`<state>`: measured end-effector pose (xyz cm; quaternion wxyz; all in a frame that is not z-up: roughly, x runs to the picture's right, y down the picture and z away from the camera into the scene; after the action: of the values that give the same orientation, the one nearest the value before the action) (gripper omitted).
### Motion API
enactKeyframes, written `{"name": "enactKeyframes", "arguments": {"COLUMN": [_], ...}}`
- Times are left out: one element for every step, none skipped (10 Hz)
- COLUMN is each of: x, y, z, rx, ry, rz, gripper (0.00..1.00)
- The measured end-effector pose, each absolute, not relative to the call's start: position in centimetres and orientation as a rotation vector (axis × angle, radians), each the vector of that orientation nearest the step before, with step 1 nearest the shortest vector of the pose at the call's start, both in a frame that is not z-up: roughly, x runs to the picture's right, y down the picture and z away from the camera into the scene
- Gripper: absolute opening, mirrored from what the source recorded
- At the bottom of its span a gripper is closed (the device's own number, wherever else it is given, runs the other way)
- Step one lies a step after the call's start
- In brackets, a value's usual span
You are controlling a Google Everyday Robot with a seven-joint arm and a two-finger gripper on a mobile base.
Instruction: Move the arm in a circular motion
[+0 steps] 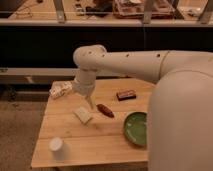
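The cream-white arm (150,65) reaches from the right across the view to a rounded joint (89,56), then turns down over a wooden table (70,135). It tapers to the gripper (90,102), which hangs well above the table between a pale rectangular block (83,115) and a dark red elongated object (105,110). The arm's thick base (182,120) fills the right side and hides part of the table.
On the table lie a crumpled patterned bag (61,90) at the back left, a dark rectangular bar (126,94) at the back, a green bowl (136,128) at the right and a white cup (56,145) at the front left. A railing and shelves stand behind.
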<state>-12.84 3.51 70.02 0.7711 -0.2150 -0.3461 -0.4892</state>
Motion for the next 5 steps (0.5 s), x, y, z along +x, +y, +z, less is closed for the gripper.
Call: {"name": "enactKeyframes", "arguments": {"x": [-12.8, -12.2, -10.9, -9.8, -7.9], "y": [1.9, -0.4, -2.1, -3.1, -4.2], "z": [71.4, 73.5, 75.7, 77.2, 79.2], "rx": [-0.451, -0.429, -0.418, -0.414, -0.413], "ry": [-0.751, -0.737, -0.715, -0.695, -0.664], "rz": [-1.042, -1.002, -0.956, -0.917, -0.859], "gripper": [0.8, 0.8, 0.8, 0.8, 0.8]}}
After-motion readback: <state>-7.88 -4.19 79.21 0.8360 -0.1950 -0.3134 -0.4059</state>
